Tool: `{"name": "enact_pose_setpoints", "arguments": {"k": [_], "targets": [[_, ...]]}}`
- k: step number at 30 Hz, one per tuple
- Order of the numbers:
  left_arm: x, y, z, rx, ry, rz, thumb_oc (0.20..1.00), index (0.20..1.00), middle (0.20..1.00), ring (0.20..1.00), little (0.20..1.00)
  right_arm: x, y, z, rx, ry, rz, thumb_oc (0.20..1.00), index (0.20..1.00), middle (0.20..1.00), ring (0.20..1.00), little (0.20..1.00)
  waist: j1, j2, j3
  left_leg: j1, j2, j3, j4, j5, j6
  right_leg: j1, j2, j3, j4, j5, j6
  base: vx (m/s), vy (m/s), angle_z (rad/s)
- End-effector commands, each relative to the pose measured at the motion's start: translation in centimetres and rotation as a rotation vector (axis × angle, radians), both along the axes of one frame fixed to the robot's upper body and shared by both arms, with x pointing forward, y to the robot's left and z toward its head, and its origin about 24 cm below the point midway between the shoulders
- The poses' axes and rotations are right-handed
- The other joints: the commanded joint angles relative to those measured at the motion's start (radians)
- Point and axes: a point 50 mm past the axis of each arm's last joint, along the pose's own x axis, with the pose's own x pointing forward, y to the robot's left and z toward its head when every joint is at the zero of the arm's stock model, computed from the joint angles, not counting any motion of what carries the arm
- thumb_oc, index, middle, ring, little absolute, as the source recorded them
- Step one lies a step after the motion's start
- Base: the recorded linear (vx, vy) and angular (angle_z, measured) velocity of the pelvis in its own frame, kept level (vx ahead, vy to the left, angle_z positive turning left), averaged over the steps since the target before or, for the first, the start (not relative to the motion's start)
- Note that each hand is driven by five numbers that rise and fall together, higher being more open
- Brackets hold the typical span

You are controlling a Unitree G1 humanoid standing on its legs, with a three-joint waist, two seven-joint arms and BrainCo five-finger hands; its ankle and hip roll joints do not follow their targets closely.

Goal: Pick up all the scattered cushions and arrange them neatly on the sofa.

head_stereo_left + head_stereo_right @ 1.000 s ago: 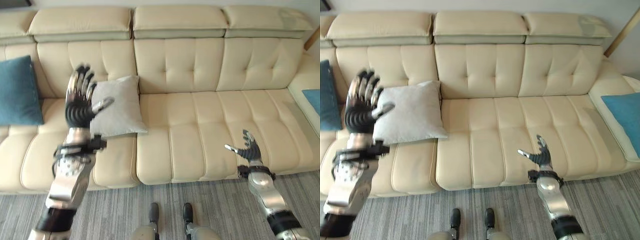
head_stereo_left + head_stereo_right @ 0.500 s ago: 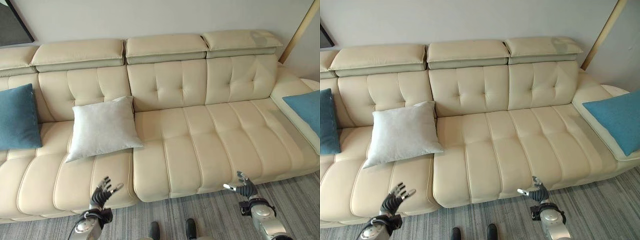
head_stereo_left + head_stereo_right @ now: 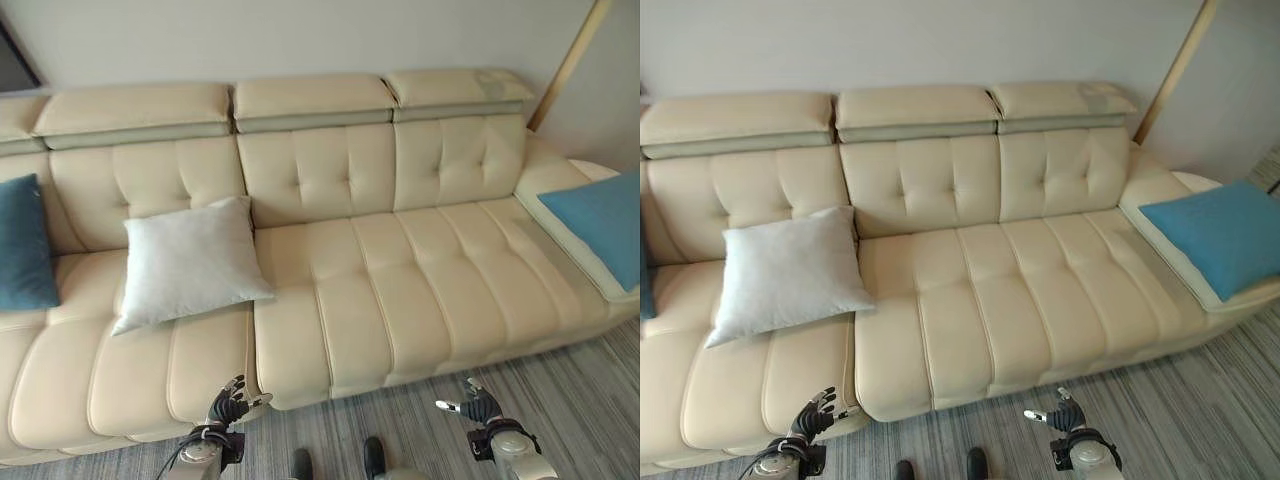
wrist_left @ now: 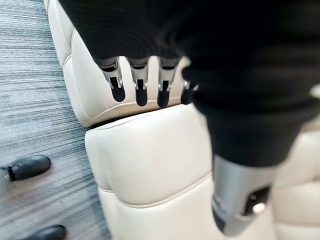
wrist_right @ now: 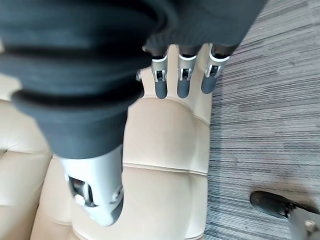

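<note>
I see a big cream sofa [image 3: 400,290] that runs from left to right, with its back against a pale wall [image 3: 300,40]. The floor in front of it is a grey striped carpet [image 3: 590,400]. A thin wooden pole [image 3: 565,60] leans up by the wall on the far right.

A light grey cushion [image 3: 188,262] sits on the left part of the seat. It leans back on the sofa's back, tipped a little, with its lower left corner pointing near and left. Its long side runs left to right. A blue cushion [image 3: 22,245] stands against the back at the far left, taller than it is wide. Another blue cushion [image 3: 598,225] lies flat on the right end of the sofa, with its long side running from near to far.

My left hand [image 3: 232,402] is low by the sofa's front edge, fingers spread and holding nothing. My right hand [image 3: 478,406] is low over the carpet, fingers loose and holding nothing too.

A second ago my left hand was up high at the grey cushion. Now both hands are down low, and my view takes in more of the room.
</note>
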Motion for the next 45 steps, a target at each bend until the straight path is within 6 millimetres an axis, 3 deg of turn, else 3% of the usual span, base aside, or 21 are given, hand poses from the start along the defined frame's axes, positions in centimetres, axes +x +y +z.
{"name": "enact_pose_setpoints", "arguments": {"k": [1,5,7,9,12,13,14,16,19,20,21,22,30,36,43,45], "targets": [[1.1,1.0,0.7,0.062,-0.037,-0.013,1.000,1.000,1.000,1.000,1.000,2.2,0.3,1.6,0.022,-0.112,-0.013,1.000,1.000,1.000,1.000,1.000,-0.004,0.025,0.015,0.004,0.002,-0.089,-0.005,-0.079,-0.059,0.071,-0.021,0.001,0.155,-0.160,0.018,-0.12,-0.106,-0.10],[-0.3,1.4,-0.4,0.048,0.015,0.072,1.000,1.000,1.000,1.000,1.000,1.7,-0.5,1.5,-0.004,-0.103,-0.037,1.000,1.000,1.000,1.000,1.000,0.029,0.008,-0.009,-0.047,0.006,-0.078,0.013,-0.055,-0.071,0.190,-0.063,0.038,0.080,-0.171,0.020,-0.17,-0.204,-0.14],[-0.4,1.8,-0.4,0.050,0.015,0.100,1.000,1.000,1.000,1.000,1.000,1.8,-0.5,1.7,-0.011,-0.111,-0.038,1.000,1.000,1.000,1.000,1.000,0.037,0.005,-0.010,-0.065,0.016,-0.070,0.020,-0.042,-0.081,0.199,-0.059,0.044,0.033,-0.174,0.018,-0.21,-0.247,-0.21],[-0.9,1.9,-0.6,0.041,0.025,0.131,1.000,1.000,1.000,1.000,1.000,1.7,-0.4,1.7,-0.027,-0.111,-0.014,1.000,1.000,1.000,1.000,1.000,0.040,0.010,-0.007,-0.098,0.041,-0.067,0.037,-0.009,-0.100,0.220,-0.032,0.025,-0.053,-0.197,-0.006,-0.20,-0.281,-0.27],[-0.7,1.7,-0.5,0.027,0.011,0.153,1.000,1.000,1.000,1.000,1.000,2.2,-0.3,2.2,-0.032,-0.138,-0.002,1.000,1.000,1.000,1.000,1.000,0.037,0.026,0.019,-0.125,0.066,-0.078,0.039,0.032,-0.123,0.217,-0.008,0.006,-0.071,-0.205,-0.025,-0.23,-0.214,-0.01],[-0.1,1.4,-0.3,0.012,-0.015,0.173,1.000,1.000,1.000,1.000,1.000,2.5,-0.5,2.5,-0.051,-0.152,0.006,1.000,1.000,1.000,1.000,1.000,0.036,0.042,0.046,-0.157,0.083,-0.089,0.040,0.071,-0.150,0.200,0.009,-0.011,-0.066,-0.203,-0.039,-0.41,-0.224,0.13],[0.4,1.0,0.0,-0.012,-0.047,0.174,1.000,1.000,1.000,1.000,1.000,2.8,-0.5,2.7,-0.057,-0.162,0.018,1.000,1.000,1.000,1.000,1.000,0.035,0.035,0.067,-0.166,0.062,-0.116,0.079,0.032,-0.136,0.166,0.009,-0.030,-0.048,-0.189,-0.042,-0.41,-0.222,0.25],[0.4,0.8,0.1,-0.016,-0.052,0.162,1.000,1.000,1.000,1.000,1.000,2.8,-0.5,2.9,-0.059,-0.167,0.026,1.000,1.000,1.000,1.000,1.000,0.031,0.030,0.064,-0.162,0.048,-0.130,0.103,0.006,-0.129,0.156,0.005,-0.040,-0.047,-0.180,-0.040,-0.20,-0.111,0.46],[0.2,0.6,0.3,-0.014,-0.060,0.121,1.000,1.000,1.000,1.000,1.000,2.6,-0.2,2.8,-0.055,-0.160,0.046,1.000,1.000,1.000,1.000,1.000,0.018,0.016,0.054,-0.120,0.007,-0.129,0.179,-0.094,-0.103,0.137,-0.012,-0.052,-0.048,-0.160,-0.035,-0.14,-0.064,0.10],[0.2,0.6,0.3,-0.014,-0.060,0.121,1.000,1.000,1.000,1.000,1.000,2.6,-0.2,2.8,-0.055,-0.161,0.046,1.000,1.000,1.000,1.000,1.000,0.018,0.016,0.054,-0.119,0.007,-0.129,0.179,-0.094,-0.103,0.138,-0.012,-0.052,-0.048,-0.160,-0.035,-0.08,-0.016,0.17],[-0.2,0.4,0.0,-0.023,-0.043,0.123,1.000,1.000,1.000,1.000,1.000,2.5,-0.1,2.6,-0.054,-0.151,0.050,1.000,1.000,1.000,1.000,1.000,0.010,0.017,0.036,-0.063,-0.014,-0.128,0.190,-0.143,-0.093,0.132,-0.011,-0.059,-0.056,-0.156,-0.035,-0.07,0.000,0.21],[-0.2,0.3,0.0,-0.029,-0.042,0.122,1.000,1.000,1.000,1.000,1.000,2.4,-0.1,2.5,-0.053,-0.149,0.050,1.000,1.000,1.000,1.000,1.000,0.006,0.020,0.027,-0.036,-0.019,-0.129,0.183,-0.159,-0.091,0.130,-0.009,-0.062,-0.059,-0.156,-0.036,-0.07,0.000,0.33],[-1.0,-0.4,-0.6,-0.015,0.001,0.064,1.000,1.000,1.000,1.000,1.000,1.6,-0.1,1.8,-0.044,-0.118,0.026,1.000,1.000,1.000,1.000,1.000,-0.016,0.041,-0.013,0.046,-0.007,-0.117,0.045,-0.125,-0.098,0.144,0.009,-0.089,-0.087,-0.145,-0.030,-0.01,0.056,0.18],[-1.7,-0.8,-1.6,0.006,0.076,0.021,1.000,1.000,1.000,1.000,1.000,0.7,-0.1,1.1,-0.033,-0.080,-0.004,1.000,1.000,1.000,1.000,1.000,-0.037,0.041,-0.009,0.073,-0.019,-0.091,0.016,-0.131,-0.081,0.130,0.003,-0.045,-0.075,-0.121,-0.013,-0.05,0.094,-0.20],[0.0,-0.6,-0.7,0.049,0.035,-0.038,1.000,1.000,1.000,1.000,1.000,0.3,-0.8,1.0,-0.016,-0.075,-0.071,1.000,1.000,1.000,1.000,1.000,-0.087,0.039,0.019,0.078,-0.018,0.036,0.036,-0.166,-0.052,0.038,0.002,0.022,0.043,-0.121,0.014,-0.06,0.089,-0.86],[0.8,-0.3,0.0,0.056,-0.008,-0.035,1.000,1.000,1.000,1.000,1.000,0.2,-0.7,1.1,-0.004,-0.083,-0.092,1.000,1.000,1.000,1.000,1.000,-0.095,0.043,0.038,0.103,-0.001,0.135,0.030,-0.181,-0.054,0.002,-0.052,-0.107,0.087,-0.114,0.030,-0.02,0.010,-1.45]]}}
